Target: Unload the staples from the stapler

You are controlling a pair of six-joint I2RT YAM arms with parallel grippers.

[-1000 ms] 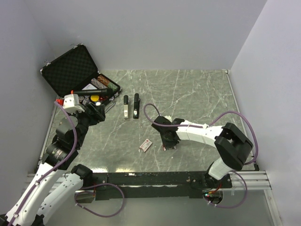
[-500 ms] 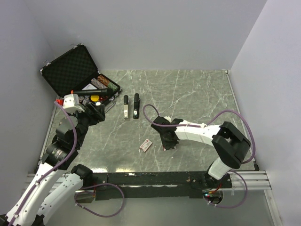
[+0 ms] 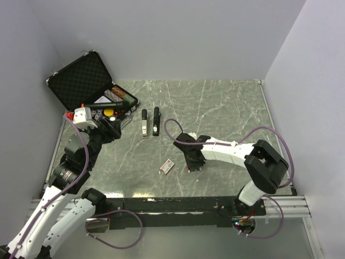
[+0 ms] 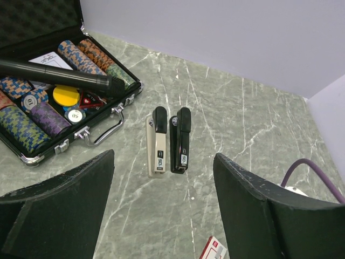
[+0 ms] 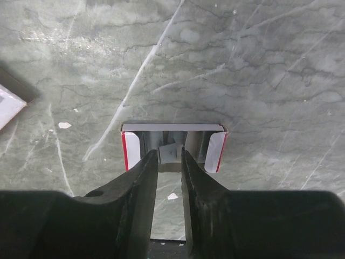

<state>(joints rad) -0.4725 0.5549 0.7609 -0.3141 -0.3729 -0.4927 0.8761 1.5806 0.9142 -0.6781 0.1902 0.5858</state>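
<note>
Staplers lie side by side on the green marbled table top (image 3: 226,108), straight ahead of the left gripper (image 3: 112,129) and well apart from it. One is a cream-bodied stapler with a black top (image 4: 157,147), on that gripper's left. The other is an all-black stapler (image 4: 180,141), on its right. They are parallel and just beside each other; whether they touch cannot be told.

The left gripper hovers with its two black fingers (image 4: 70,194) spread wide and nothing between them. Ahead of it and to its left stands an open black carrying case (image 3: 81,81) holding rows of striped poker chips (image 4: 21,127). A long black cylinder (image 4: 54,73) lies across the chips.

The right gripper (image 5: 168,156) points down at the table, well apart from both staplers, which are off to its left and farther out. Its fingertips reach the near edge of a small open cardboard tray with red side walls (image 5: 214,154). The fingers (image 5: 143,183) stand only a narrow gap apart. A small grey piece (image 5: 170,152) sits in the tray right at the tips; whether they pinch it I cannot tell. Near this gripper, on its left, lies a small flat white and red packet (image 3: 167,167).
</note>
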